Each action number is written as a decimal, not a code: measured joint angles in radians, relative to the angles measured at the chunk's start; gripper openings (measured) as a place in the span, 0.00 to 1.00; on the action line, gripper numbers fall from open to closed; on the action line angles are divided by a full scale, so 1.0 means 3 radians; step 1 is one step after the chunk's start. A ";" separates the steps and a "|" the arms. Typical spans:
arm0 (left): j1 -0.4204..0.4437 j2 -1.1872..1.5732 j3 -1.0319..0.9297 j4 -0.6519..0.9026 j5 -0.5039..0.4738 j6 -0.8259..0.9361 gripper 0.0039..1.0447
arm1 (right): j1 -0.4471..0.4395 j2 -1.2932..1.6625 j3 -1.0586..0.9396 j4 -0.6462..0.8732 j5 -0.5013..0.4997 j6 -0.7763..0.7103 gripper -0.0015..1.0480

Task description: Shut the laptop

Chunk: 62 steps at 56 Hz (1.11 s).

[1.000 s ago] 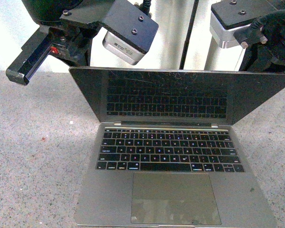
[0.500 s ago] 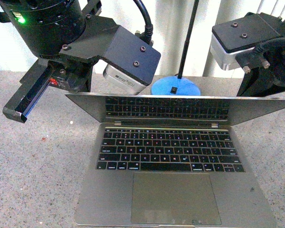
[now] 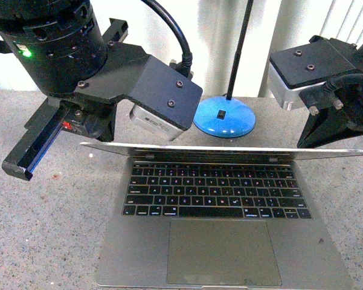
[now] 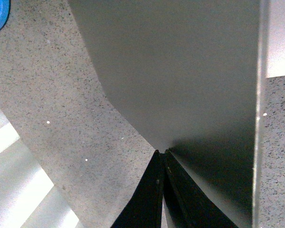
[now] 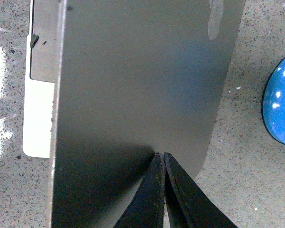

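Note:
The silver-grey laptop (image 3: pixel 133 248) lies on the speckled table with black keys and trackpad facing up. Its lid (image 3: pixel 229 148) is tilted far forward, so in the front view only its thin edge shows above the keyboard. Behind it stand my left arm (image 3: pixel 78 72) and right arm (image 3: pixel 332 78). In the left wrist view my left gripper (image 4: pixel 162 153) is shut, its tips touching the plain grey back of the lid (image 4: pixel 180 71) near a corner. My right gripper (image 5: pixel 160 154) is shut too, tips against the lid's back (image 5: pixel 142 71) near the other corner.
A blue round lamp base (image 3: pixel 224 116) with a thin black pole (image 3: pixel 238 48) stands just behind the laptop, between the arms; the blue base (image 5: pixel 280 102) also shows beside the lid. Grey speckled tabletop (image 3: pixel 42 229) extends left of the laptop. A pale wall rises behind.
The lid has swung down toward the keyboard; its screen no longer shows. Both arms have come lower and forward with it, and the blue base has come into view behind.

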 joint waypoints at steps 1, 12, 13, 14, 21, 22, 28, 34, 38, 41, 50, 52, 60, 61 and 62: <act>-0.0003 0.0000 -0.0005 0.0001 0.0001 -0.0003 0.03 | 0.0000 0.0000 -0.0006 0.0004 -0.0001 0.0000 0.03; -0.0027 0.0000 -0.0104 0.0090 0.0038 -0.0039 0.03 | 0.0000 0.0017 -0.0112 0.0106 -0.0039 0.0017 0.03; -0.0028 0.0000 -0.0109 0.0094 0.0041 -0.0039 0.03 | 0.0000 0.0019 -0.0117 0.0109 -0.0042 0.0017 0.03; -0.0028 0.0000 -0.0116 0.0098 0.0045 -0.0041 0.03 | 0.0000 0.0023 -0.0131 0.0120 -0.0046 0.0018 0.03; -0.0045 0.0004 -0.0186 0.0148 0.0069 -0.0057 0.03 | 0.0000 0.0047 -0.0193 0.0178 -0.0067 0.0023 0.03; -0.0048 0.0005 -0.0195 0.0153 0.0071 -0.0060 0.03 | 0.0000 0.0058 -0.0210 0.0195 -0.0075 0.0024 0.03; -0.0076 0.0024 -0.0256 0.0202 0.0088 -0.0086 0.03 | 0.0000 0.0094 -0.0280 0.0259 -0.0107 0.0045 0.03; -0.0107 0.0058 -0.0310 0.0267 0.0109 -0.0099 0.03 | 0.0003 0.0142 -0.0359 0.0340 -0.0150 0.0066 0.03; -0.0132 0.0090 -0.0351 0.0315 0.0122 -0.0111 0.03 | 0.0006 0.0184 -0.0425 0.0416 -0.0181 0.0086 0.03; -0.0146 0.0113 -0.0376 0.0343 0.0140 -0.0118 0.03 | 0.0010 0.0221 -0.0486 0.0484 -0.0202 0.0104 0.03; -0.0203 0.0198 -0.0491 0.0459 0.0195 -0.0175 0.03 | 0.0017 0.0326 -0.0638 0.0662 -0.0272 0.0164 0.03; -0.0214 0.0216 -0.0514 0.0482 0.0203 -0.0189 0.03 | 0.0019 0.0347 -0.0666 0.0702 -0.0291 0.0174 0.03; -0.0298 0.0359 -0.0694 0.0651 0.0268 -0.0270 0.03 | 0.0019 0.0497 -0.0839 0.0965 -0.0385 0.0276 0.03; -0.0303 0.0370 -0.0704 0.0656 0.0271 -0.0278 0.03 | 0.0019 0.0506 -0.0847 0.0975 -0.0388 0.0280 0.03; -0.0310 0.0389 -0.0721 0.0669 0.0281 -0.0286 0.03 | 0.0019 0.0518 -0.0860 0.0992 -0.0389 0.0286 0.03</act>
